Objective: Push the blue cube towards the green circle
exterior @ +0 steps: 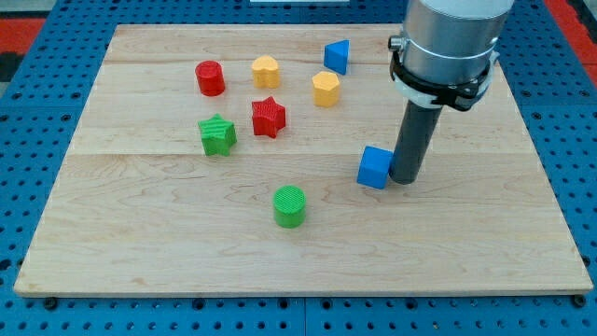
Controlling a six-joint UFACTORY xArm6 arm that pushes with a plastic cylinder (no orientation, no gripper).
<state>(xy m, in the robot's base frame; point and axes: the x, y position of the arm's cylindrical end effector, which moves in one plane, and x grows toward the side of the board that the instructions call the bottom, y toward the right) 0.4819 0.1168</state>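
Tip [406,178] of my rod is down on the board, hard against the blue cube [374,168] on its view-right side; looks like contact, no gap visible. No jaws on this rig, plain rod, so nothing is held.

Blue cube sits right of board centre, w/ the green circle [290,206] well apart from it, down and to the view's left. Nothing lies between the two.

Rest of the blocks are up in the view's top-left half: red star [268,117] w/ green star [217,134] near it on the left, red cylinder [210,77] above those, yellow block [266,71] beside it, 2nd yellow block [326,89] further right, blue triangular block [337,57] nearest the top edge, just left of the arm housing [451,42].

Wooden board [140,261] rests on blue pegboard [28,112].
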